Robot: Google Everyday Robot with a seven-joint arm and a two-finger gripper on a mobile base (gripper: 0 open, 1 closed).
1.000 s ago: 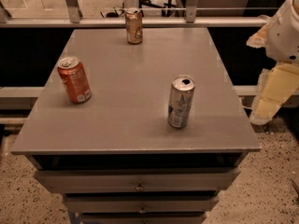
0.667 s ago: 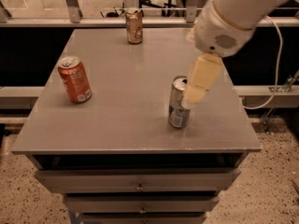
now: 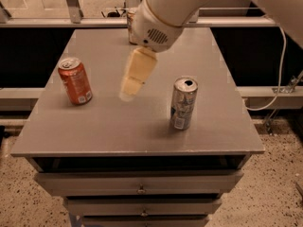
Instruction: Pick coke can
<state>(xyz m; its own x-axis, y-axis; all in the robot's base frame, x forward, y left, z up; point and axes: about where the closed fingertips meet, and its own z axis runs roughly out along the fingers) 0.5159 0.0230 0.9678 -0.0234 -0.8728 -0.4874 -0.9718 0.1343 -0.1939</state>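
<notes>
Swung the end effector (image 3: 130, 86) leftward across the worktop (image 3: 142, 131) within the last second. Began beside the right edge, passed above the tall silver-blue can (image 3: 183, 103), and reached mid-air over the middle of the worktop, between that can and the coke can (image 3: 75, 80). Hung tilted, tip pointing down and to the left, blurred by motion. Could not tell whether the fingers were apart or together. Carried nothing that could be seen.

Left all three cans standing where they had been. Found the coke can upright near the left edge of the worktop: red-orange, silver top, small white label patch low on its side. Touched nothing, and stayed clear of the end effector. Hid most of the gold-brown can (image 3: 130, 25) at the far edge behind the white arm (image 3: 165, 13).

Bypassed the wrong can, apparently, and headed toward the right one. Judged the approach as under way and the grasp as not yet begun. Needed more travel to the left, then a descent around the coke can, before any closing. Risked knocking the can over if brought in too low from the side.
</notes>
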